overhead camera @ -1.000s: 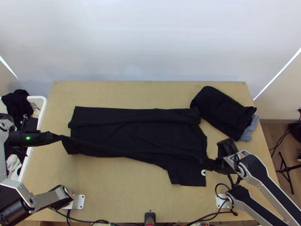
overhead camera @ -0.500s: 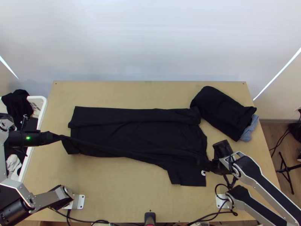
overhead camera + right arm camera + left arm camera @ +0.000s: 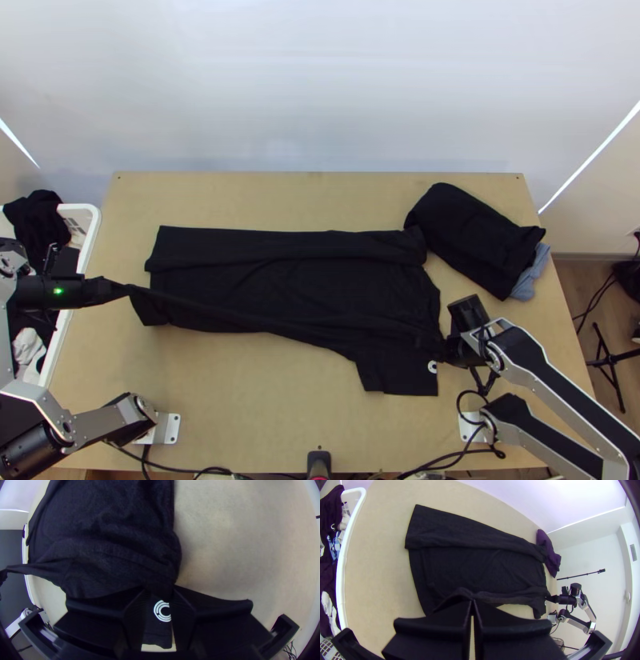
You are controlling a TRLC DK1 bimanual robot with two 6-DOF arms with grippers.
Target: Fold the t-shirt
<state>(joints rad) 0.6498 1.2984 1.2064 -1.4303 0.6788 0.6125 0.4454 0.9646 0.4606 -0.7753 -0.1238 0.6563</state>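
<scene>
Black cloth, the t-shirt (image 3: 296,280), lies across the middle of the worktop (image 3: 240,416) in the top view, its upper side folded inward. The right gripper (image 3: 442,350) has shifted slightly leftward, at lower right; the left gripper (image 3: 120,290), at the left edge, has barely moved. In the left wrist view, closed jaws pinch the hem end, pulling up a ridge. In the right wrist view, the jaws seem clamped on bunched cloth near the sleeve (image 3: 156,630), though black on black is hard to read. The shift probably readies the lower side for folding inward.
</scene>
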